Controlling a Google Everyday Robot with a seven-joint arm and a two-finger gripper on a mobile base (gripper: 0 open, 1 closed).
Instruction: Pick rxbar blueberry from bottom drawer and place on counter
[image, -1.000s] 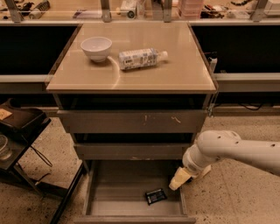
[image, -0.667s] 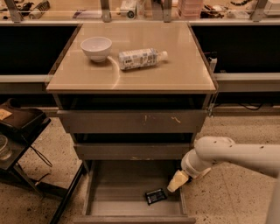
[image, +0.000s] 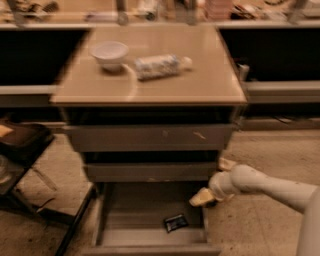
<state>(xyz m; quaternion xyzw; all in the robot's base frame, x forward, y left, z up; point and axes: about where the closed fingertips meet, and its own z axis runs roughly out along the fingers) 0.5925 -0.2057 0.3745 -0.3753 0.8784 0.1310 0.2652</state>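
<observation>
The rxbar blueberry (image: 176, 222) is a small dark bar lying on the floor of the open bottom drawer (image: 131, 216), near its front right. My gripper (image: 202, 198) hangs over the drawer's right side, just above and to the right of the bar, not touching it. The white arm (image: 270, 186) comes in from the right. The beige counter (image: 205, 77) tops the drawer unit.
A white bowl (image: 110, 52) and a clear bottle with a white label (image: 160, 66) lie on the counter's back left and middle. Two shut grey drawer fronts (image: 150, 137) sit above the open drawer. A dark cart (image: 20, 145) stands at the left. A cluttered ledge (image: 150, 12) runs behind.
My gripper has come down and edged left over the drawer's right side. The bar lies where it was. The whole view has shifted a little.
</observation>
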